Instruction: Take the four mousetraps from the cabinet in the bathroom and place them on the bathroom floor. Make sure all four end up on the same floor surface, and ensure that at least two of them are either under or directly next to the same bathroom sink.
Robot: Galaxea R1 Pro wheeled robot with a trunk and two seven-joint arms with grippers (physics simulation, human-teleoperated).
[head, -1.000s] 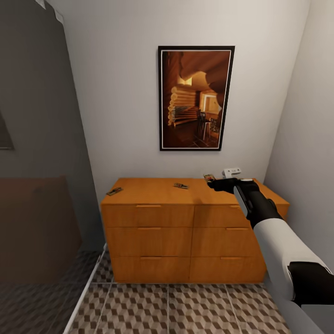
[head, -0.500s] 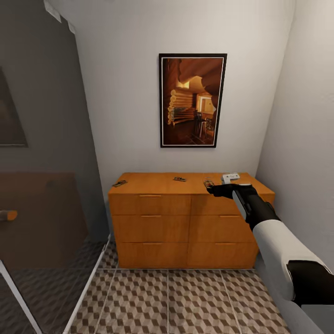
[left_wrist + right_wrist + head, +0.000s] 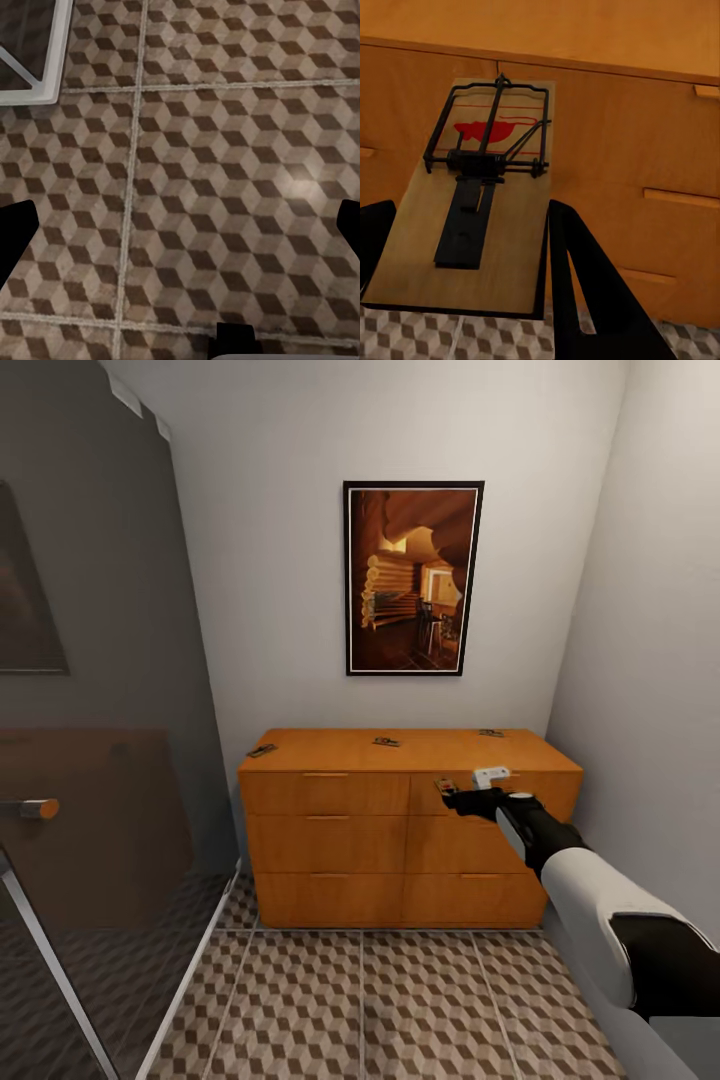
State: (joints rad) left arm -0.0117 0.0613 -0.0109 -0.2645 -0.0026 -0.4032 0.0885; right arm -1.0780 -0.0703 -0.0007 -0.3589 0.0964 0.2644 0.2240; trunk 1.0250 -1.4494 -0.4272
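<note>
The orange-brown cabinet [image 3: 330, 748] stands against the back wall. Three mousetraps lie on its top: one at the left end [image 3: 262, 751], one in the middle [image 3: 386, 741], one at the back right [image 3: 490, 733]. My right gripper [image 3: 450, 792] hangs in front of the upper right drawer, shut on a fourth mousetrap [image 3: 444, 786]. The right wrist view shows that mousetrap [image 3: 480, 202] flat between the black fingers [image 3: 585, 285], drawer fronts behind it. My left gripper [image 3: 180, 232] is open above the cube-patterned bathroom floor [image 3: 225, 150], holding nothing.
A glass shower partition [image 3: 100, 760] with a handle [image 3: 35, 809] and white frame [image 3: 52, 60] closes off the left. A framed picture [image 3: 413, 578] hangs above the cabinet. The right wall [image 3: 650, 660] runs close beside my arm. Patterned floor [image 3: 400, 1000] lies before the cabinet.
The whole view has pulled back from the cabinet. My right gripper, with the mousetrap in it, has come off the cabinet top and down in front of the drawers.
</note>
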